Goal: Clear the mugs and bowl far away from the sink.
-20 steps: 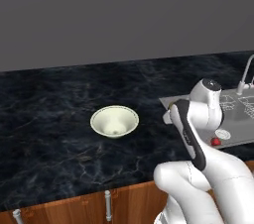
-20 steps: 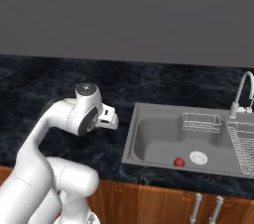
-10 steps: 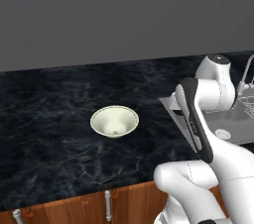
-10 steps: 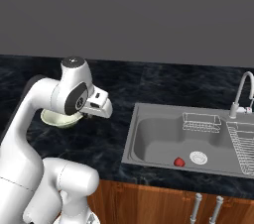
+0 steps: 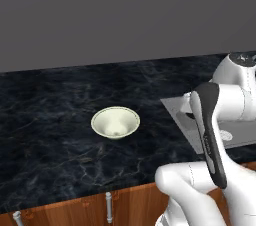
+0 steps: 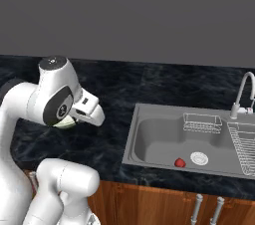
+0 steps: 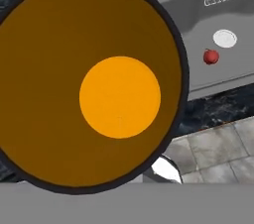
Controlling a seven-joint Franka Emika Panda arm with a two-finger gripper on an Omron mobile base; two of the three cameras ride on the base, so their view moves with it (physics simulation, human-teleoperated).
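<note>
A dark mug (image 7: pixel 89 82) with an orange inside takes up most of the hand view, its mouth facing the camera at very close range. My gripper (image 6: pixel 95 115) is shut on the mug and its fingertips are hidden. The hand hangs above the counter, left of the sink (image 6: pixel 149 142). Past the mug's rim lies the sink (image 7: pixel 218 15). The cream-white bowl (image 5: pixel 115 122) stands upright on the dark counter, well to the left of the sink's edge (image 5: pixel 172 107). A sliver of the bowl (image 6: pixel 62 124) shows behind my arm.
A small red thing (image 6: pixel 179 162) lies in the basin beside the round drain (image 6: pixel 199 158). A wire basket (image 6: pixel 201 122) hangs at the basin's back, with a faucet (image 6: pixel 240 97) and a ribbed rack (image 6: pixel 244 142) at the right. Dark marble counter (image 5: pixel 50 120) stretches left of the bowl.
My arm has swung up and folded back over the counter beside the sink, carrying the mug. The bowl has not moved.
</note>
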